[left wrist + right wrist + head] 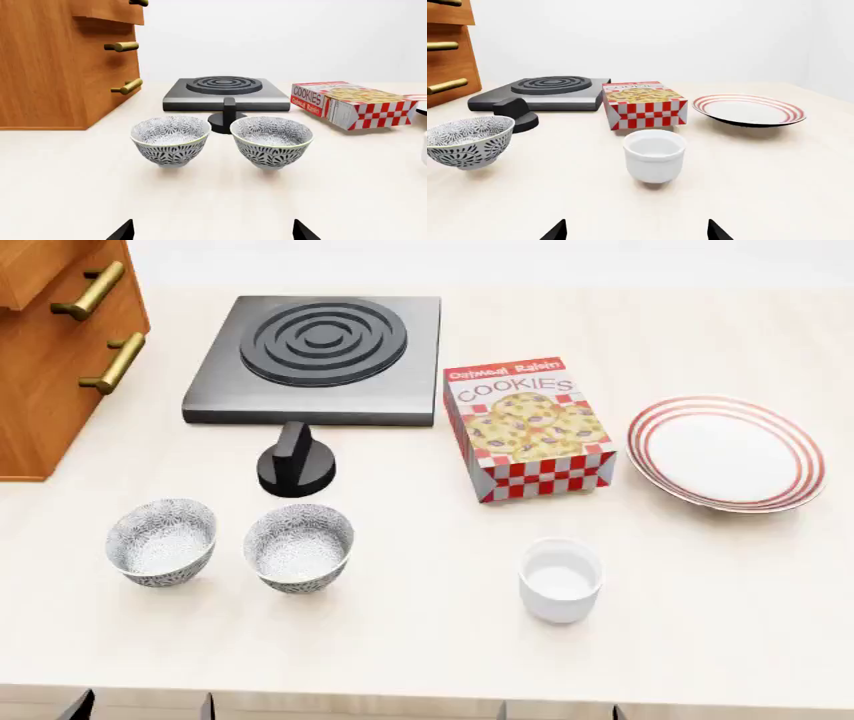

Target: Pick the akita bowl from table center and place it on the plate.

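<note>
The akita bowl (299,546) is the speckled bowl nearer the table's middle, standing upright on the pale tabletop (427,640), just beside a matching speckled bowl (162,540) that sits toward the robot's left. The two are close but not touching. Neither gripper holds anything. The left gripper (212,234) shows only as two dark fingertips, spread apart, at the edge of its wrist view, facing both bowls from the near side of the table. The right gripper (636,232) is likewise spread wide and empty, and it faces a plain white cup (654,155).

The plate (727,452), white with red rings, lies flat far over on the robot's right, well apart from the bowl. Its surface is bare. Judging from this layout, the bowl has not been lifted and the whole carry is still to come.

Between bowl and plate stand the white cup and a red-checked cookie box (529,428), so a carry would likely need to pass above them or around them. Behind the bowls sits a black knob-shaped object (295,464), and beyond it a dark single-ring hob (318,358). A wooden drawer cabinet (60,340) with brass handles stands at the far left. The twin bowl's nearness leaves little room for a finger on that side.
</note>
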